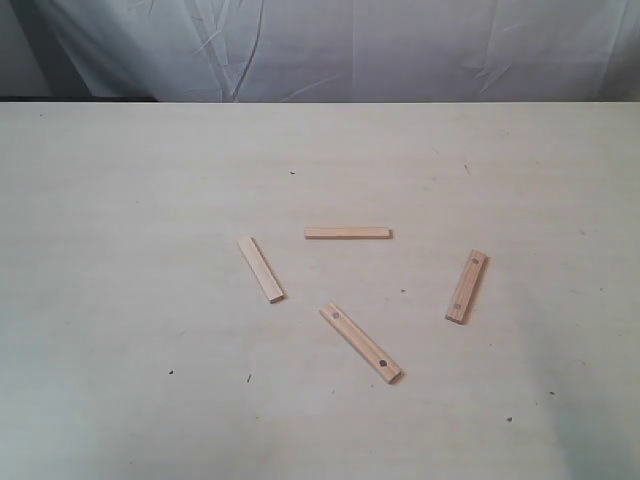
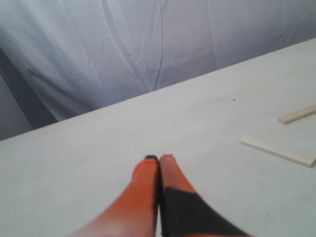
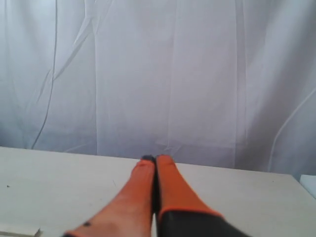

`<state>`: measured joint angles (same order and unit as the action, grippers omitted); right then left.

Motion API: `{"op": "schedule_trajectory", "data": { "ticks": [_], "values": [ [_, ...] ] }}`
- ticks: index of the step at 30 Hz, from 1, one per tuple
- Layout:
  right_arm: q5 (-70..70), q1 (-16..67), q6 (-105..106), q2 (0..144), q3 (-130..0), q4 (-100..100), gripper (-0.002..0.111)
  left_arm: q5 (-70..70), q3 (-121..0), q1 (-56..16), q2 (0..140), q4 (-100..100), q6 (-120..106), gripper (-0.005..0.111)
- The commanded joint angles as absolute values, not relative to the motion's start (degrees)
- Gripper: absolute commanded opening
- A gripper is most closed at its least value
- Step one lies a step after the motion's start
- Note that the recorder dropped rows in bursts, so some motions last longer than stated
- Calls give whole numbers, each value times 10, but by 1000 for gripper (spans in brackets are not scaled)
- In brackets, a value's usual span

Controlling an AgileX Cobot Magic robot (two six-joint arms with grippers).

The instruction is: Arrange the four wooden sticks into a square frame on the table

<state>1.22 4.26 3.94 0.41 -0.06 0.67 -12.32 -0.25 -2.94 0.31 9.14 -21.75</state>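
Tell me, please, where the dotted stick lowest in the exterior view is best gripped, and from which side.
I would grip the dotted stick at its middle, between the two dark dots, coming straight down from above with the jaws turned across its narrow width. It lies flat and slanted on the table, clear of the other sticks, so both long edges are free.

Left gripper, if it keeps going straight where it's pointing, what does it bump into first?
Likely only bare table, then the white cloth behind it. The two sticks in this view lie off to one side of where the left gripper points. Depth is hard to judge.
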Motion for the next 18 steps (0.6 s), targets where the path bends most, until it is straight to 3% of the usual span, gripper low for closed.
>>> {"op": "schedule_trajectory", "data": {
  "ticks": [1, 10, 15, 18],
  "values": [
    [67, 40, 40, 0, 0, 51, 0, -47, 0, -30, 0, 95, -214, 0],
    [84, 40, 40, 0, 0, 151, -1, 138, 0, -30, 0, 255, -155, 0],
    [-79, 40, 40, 106, -108, 155, -1, 210, 0, -30, 0, 337, -73, 0],
    [-190, 40, 40, 227, -203, 156, -1, 175, -52, -30, 39, 383, -124, 0]
  ]
}}
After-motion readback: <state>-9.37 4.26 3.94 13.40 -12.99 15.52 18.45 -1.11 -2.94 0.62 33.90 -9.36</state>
